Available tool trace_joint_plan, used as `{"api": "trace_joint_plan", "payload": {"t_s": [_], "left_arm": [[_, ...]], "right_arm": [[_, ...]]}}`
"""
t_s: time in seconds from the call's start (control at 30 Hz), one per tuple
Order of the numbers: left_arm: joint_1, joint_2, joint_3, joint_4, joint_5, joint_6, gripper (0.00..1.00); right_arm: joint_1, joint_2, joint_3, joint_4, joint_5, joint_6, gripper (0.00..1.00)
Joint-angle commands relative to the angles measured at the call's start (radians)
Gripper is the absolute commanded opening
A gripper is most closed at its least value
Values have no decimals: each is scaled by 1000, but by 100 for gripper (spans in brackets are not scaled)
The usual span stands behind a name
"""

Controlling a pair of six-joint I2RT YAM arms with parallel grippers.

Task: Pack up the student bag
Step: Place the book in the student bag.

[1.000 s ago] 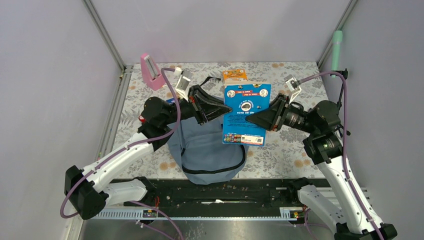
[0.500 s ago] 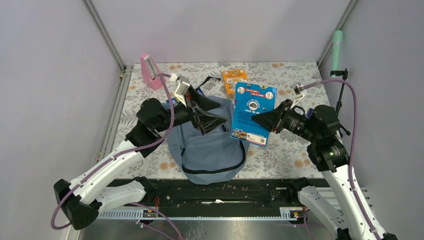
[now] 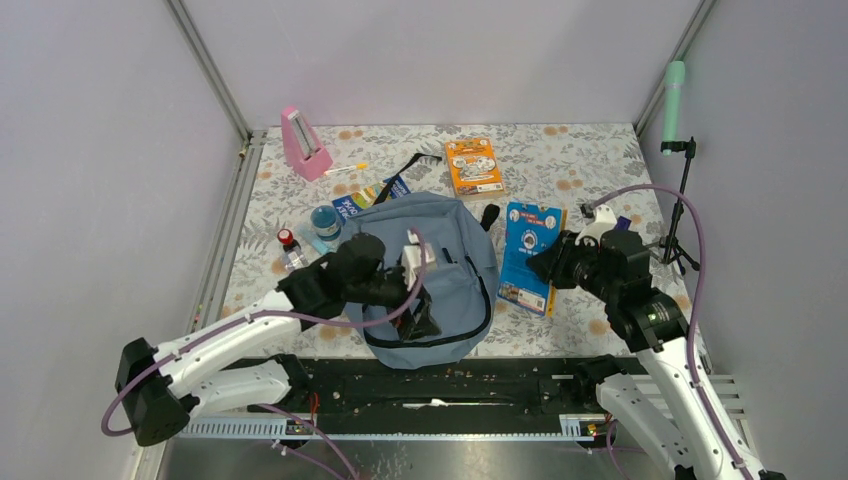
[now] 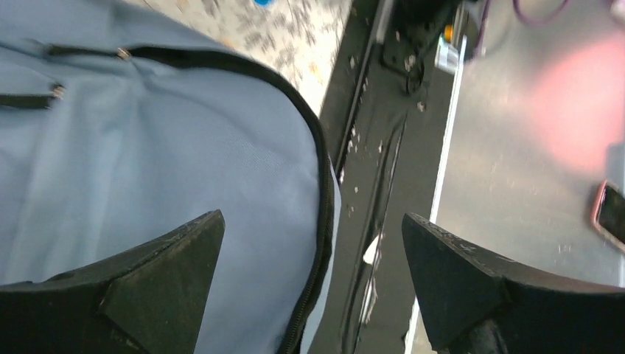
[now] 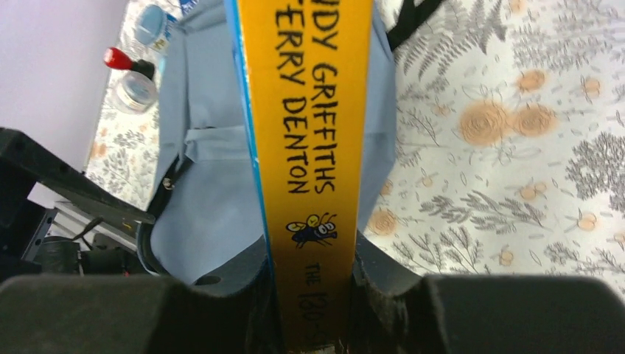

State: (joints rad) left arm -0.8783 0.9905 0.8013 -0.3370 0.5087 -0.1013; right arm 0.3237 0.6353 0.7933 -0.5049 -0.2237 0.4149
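The student bag (image 3: pixel 450 265) is a grey-blue backpack lying flat in the middle of the table, its dark zipper running round the near rim. My left gripper (image 3: pixel 420 308) hovers over the bag's near part, open and empty. In the left wrist view its fingertips (image 4: pixel 199 236) straddle the bag's zipper edge (image 4: pixel 320 184) and the black rail. My right gripper (image 3: pixel 548 266) is shut on a blue book (image 3: pixel 527 255), holding it on edge to the right of the bag. The right wrist view shows the book's yellow spine (image 5: pixel 309 133) clamped between the fingers, with the bag (image 5: pixel 214 199) beyond.
At the back stand a pink wedge-shaped object (image 3: pixel 303 143) and an orange book (image 3: pixel 473 165). Left of the bag lie a blue booklet (image 3: pixel 368 196), a blue-lidded jar (image 3: pixel 325 222) and a red-capped bottle (image 3: pixel 289 246). A tripod with a green top (image 3: pixel 678 150) stands at the right. A black rail (image 3: pixel 450 380) runs along the near edge.
My left gripper let go of the blue book, opened wide and moved down toward the near side. My right gripper lowered the blue book to the bag's right.
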Motion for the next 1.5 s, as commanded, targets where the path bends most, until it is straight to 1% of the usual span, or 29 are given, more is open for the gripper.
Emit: {"api": "trace_joint_plan", "payload": {"t_s": [0.0, 0.1, 0.33, 0.47, 0.77, 1.0, 1.2, 1.37, 1.47], "left_arm": [[-63, 69, -2, -68, 13, 149, 95], [-88, 130, 12, -74, 2, 143, 92], [-104, 217, 73, -116, 17, 164, 81], [-107, 250, 75, -117, 15, 161, 72], [-108, 279, 81, -113, 0, 152, 52], [-108, 279, 76, -93, 4, 138, 40], [-108, 272, 71, -85, -48, 135, 37], [-108, 261, 67, -78, -96, 127, 36], [-107, 257, 63, -73, -96, 123, 35]], "right_arm": [[3, -28, -3, 25, 46, -30, 0], [3, -28, -2, 2, 44, -49, 0], [4, -24, -3, 1, 47, -52, 0], [3, -15, 5, 0, 50, -57, 0], [3, 6, 8, 2, 55, -67, 0], [3, 14, 6, 1, 58, -68, 0], [3, 15, 5, 0, 56, -68, 0], [3, 14, 5, 1, 54, -68, 0], [3, 13, 3, 0, 53, -65, 0]]}}
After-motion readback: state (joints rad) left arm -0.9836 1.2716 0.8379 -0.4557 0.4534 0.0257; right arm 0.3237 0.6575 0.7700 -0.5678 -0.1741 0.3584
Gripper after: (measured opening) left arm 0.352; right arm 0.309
